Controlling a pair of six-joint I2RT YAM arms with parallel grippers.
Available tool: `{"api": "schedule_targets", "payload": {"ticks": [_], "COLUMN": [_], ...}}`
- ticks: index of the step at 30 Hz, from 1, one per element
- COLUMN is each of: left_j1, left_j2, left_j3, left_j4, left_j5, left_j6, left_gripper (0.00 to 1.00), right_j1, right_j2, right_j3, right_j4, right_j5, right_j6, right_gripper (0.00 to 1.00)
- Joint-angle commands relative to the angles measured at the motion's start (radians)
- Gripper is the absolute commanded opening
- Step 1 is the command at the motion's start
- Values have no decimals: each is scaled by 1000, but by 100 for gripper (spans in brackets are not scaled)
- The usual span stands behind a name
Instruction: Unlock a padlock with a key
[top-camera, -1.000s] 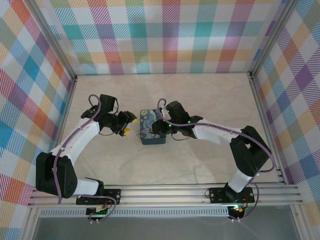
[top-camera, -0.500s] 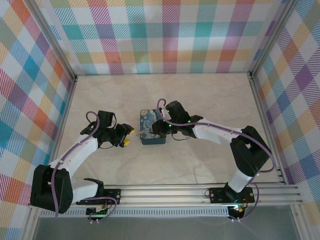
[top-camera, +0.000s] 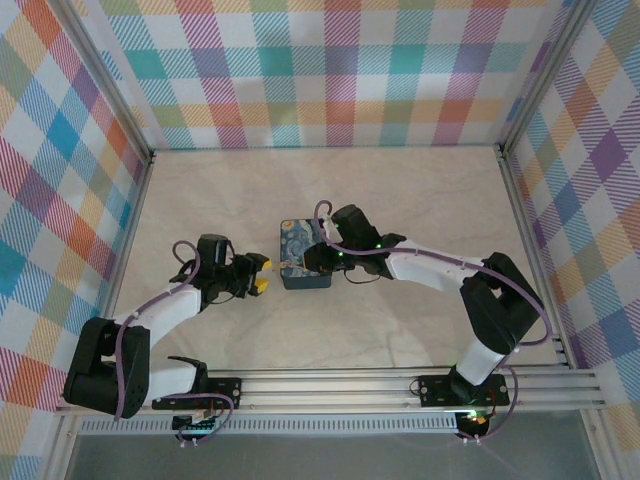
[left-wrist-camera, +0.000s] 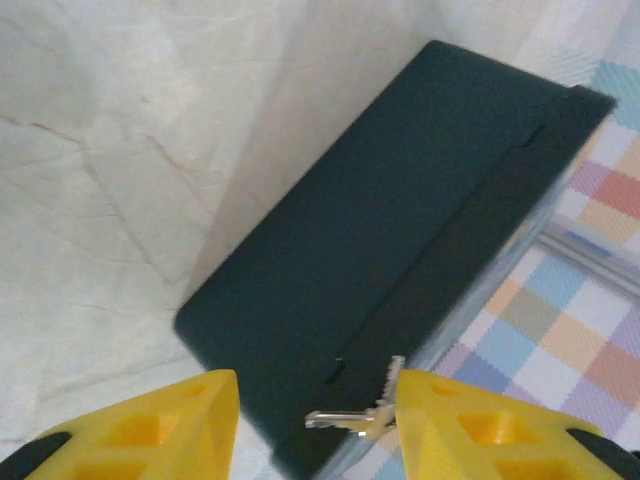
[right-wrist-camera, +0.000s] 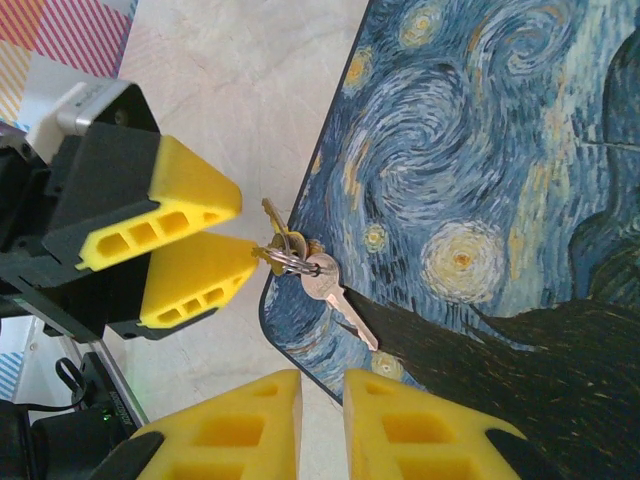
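Inspection covered both hands and the key.

The left gripper (top-camera: 262, 275) stood low over the table (top-camera: 420, 200), just beside the near-left corner of the dark blue swirl-patterned box (top-camera: 298, 240). Its jaws were found parted, with a clear gap between the two yellow fingers (left-wrist-camera: 150, 435). Nothing was clamped between them. In the left wrist view the key (left-wrist-camera: 338, 421) hung in that gap. It sat close against the inner face of one finger and well apart from the other. In the right wrist view the tip of the lower yellow finger (right-wrist-camera: 200, 275) was touching the key ring (right-wrist-camera: 291, 258) at the box's edge. Whether that contact carried any load could not be told.

The key, a small silvery piece, lay flat on the box's top at the corner. Its blade pointed inward across the painted surface and its head was at the rim. The ring and a second, brass-coloured key (right-wrist-camera: 271, 214) overhung the edge towards the left gripper.

The right gripper (right-wrist-camera: 322, 385) was positioned above the same corner of the box, pointing down at the key. Its fingers were drawn almost together, leaving only a narrow slit, and nothing was seen between them. It touched neither the key nor the ring in the right wrist view, and whether it touched the box could not be told.
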Motion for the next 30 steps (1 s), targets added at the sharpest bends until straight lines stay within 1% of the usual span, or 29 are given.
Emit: {"api": "schedule_targets", "payload": {"ticks": [1, 9, 19, 27, 30], "left_j1": [10, 9, -5, -30, -46], "left_j2": [-18, 1, 34, 47, 55], "left_j3": [-20, -47, -31, -20, -15], "left_j4": [79, 141, 158, 169, 180], "left_j5": [2, 16, 32, 23, 17], "left_j6": [-43, -99, -107, -113, -120], "left_gripper": [44, 41, 40, 39, 38], "right_j1": [8, 12, 13, 13, 13], "right_j2": [-17, -6, 0, 2, 3], "right_j3": [-15, -12, -5, -6, -9], "right_j4": [32, 35, 40, 43, 45], "right_j5": [-14, -16, -17, -16, -16], "right_j6": [15, 16, 19, 19, 21], "right_gripper": [18, 19, 19, 19, 19]}}
